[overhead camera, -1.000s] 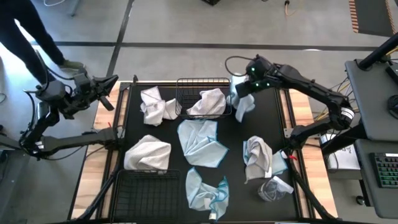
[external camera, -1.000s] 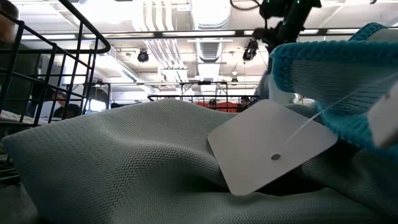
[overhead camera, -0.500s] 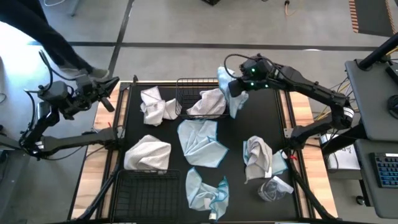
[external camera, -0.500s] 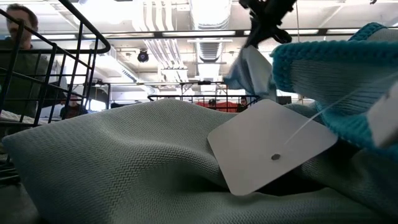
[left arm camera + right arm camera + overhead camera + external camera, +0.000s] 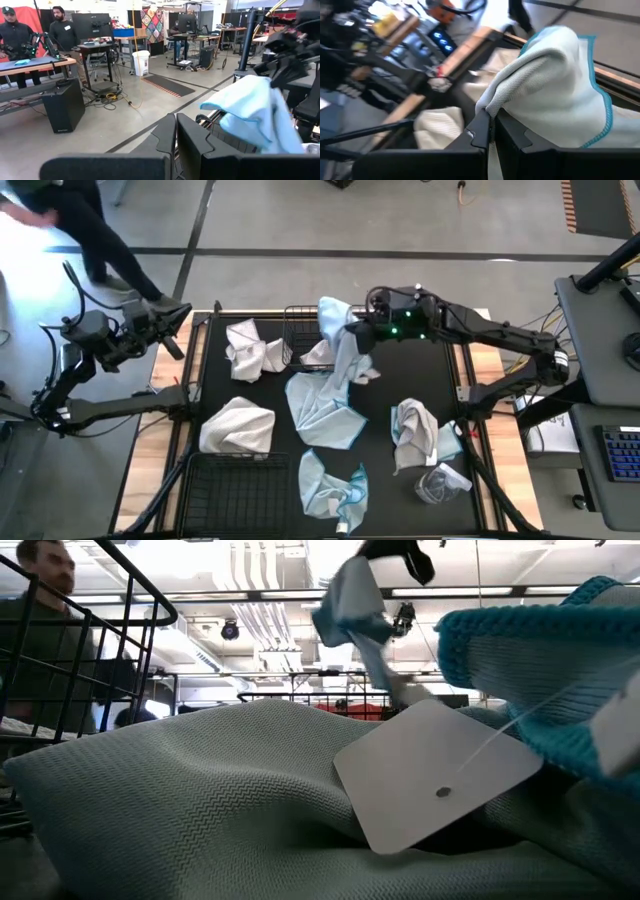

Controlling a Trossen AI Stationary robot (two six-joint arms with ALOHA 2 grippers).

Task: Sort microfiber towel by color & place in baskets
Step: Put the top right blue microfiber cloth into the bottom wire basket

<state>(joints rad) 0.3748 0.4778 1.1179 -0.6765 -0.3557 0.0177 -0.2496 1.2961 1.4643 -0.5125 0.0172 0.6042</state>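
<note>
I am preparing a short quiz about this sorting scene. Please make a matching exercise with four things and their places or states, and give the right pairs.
Things:
1. right gripper
2. left gripper
3. far basket
4. near basket

Places or states:
A. holds no towel
B. fingers shut on a light blue towel
C. off the mat's left edge, carrying nothing
D. has a white towel inside

Pairs: 1-B, 2-C, 3-D, 4-A

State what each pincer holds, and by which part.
The right pincer pinches a blue towel by a bunched fold near its edge, above the basket. The left pincer holds nothing.
</note>
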